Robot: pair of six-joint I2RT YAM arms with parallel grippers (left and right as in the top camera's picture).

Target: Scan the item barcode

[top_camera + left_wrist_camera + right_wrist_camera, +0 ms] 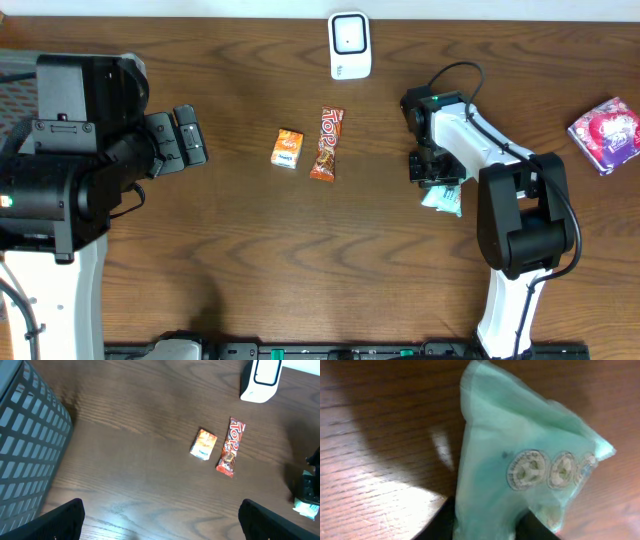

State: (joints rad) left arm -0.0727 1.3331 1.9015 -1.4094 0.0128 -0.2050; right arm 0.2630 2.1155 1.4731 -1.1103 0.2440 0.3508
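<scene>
The right gripper [436,182] is closed on a pale green packet [443,200], pinched at one end and low over the tabletop [300,250] at about 3 o'clock, well apart from the white scanner [350,45] at 12 o'clock. The left gripper [190,135] hangs wide open and empty at 9 o'clock. A red candy bar [327,144] and a small orange pack [287,148] lie side by side near the centre.
</scene>
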